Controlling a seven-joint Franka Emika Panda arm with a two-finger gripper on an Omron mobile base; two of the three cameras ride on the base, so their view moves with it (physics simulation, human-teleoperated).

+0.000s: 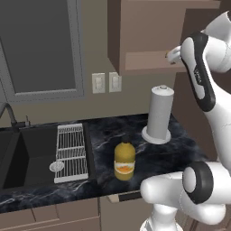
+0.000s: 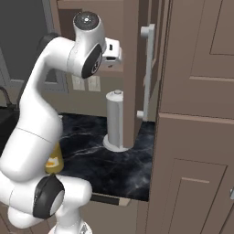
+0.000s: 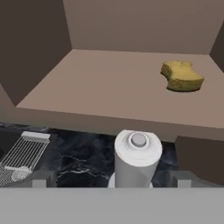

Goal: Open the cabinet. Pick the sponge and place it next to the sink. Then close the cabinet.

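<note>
At open cabinet (image 2: 132, 59) front, arm raised, hand facing sponge (image 3: 181, 76).

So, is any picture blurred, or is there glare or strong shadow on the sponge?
Hand view: the sponge is sharp, evenly lit, with only a faint shadow on the cabinet shelf. Left base view: soft, no glare on the black countertop. Right base view: equally flat light.
</note>
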